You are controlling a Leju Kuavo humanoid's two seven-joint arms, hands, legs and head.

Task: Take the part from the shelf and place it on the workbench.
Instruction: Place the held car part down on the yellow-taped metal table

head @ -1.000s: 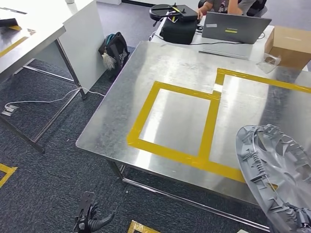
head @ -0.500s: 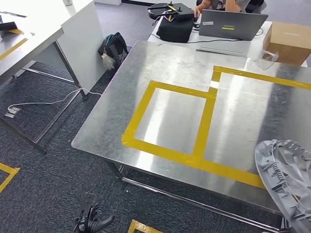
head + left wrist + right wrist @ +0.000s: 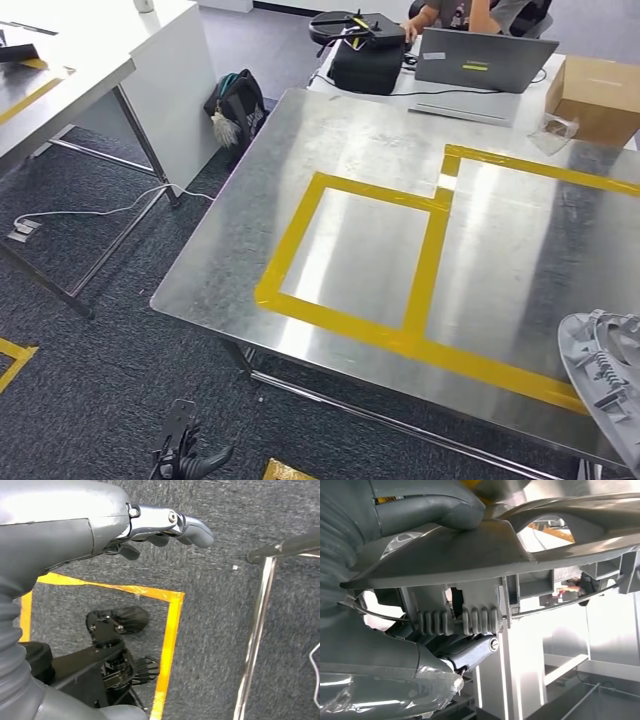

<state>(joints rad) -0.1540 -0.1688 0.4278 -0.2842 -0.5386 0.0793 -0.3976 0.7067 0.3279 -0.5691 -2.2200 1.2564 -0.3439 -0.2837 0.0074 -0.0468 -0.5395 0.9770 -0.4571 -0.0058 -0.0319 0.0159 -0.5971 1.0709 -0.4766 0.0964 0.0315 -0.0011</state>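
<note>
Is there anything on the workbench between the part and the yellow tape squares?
Nothing visible. The part, held by the right hand, is at the near right of the workbench; the metal around the tape squares is bare.

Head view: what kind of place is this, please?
Probably a robotics lab or test workshop in an office: a metal workbench marked with yellow tape, a person at a laptop, grey carpet, and a wheel cover as part.
</note>
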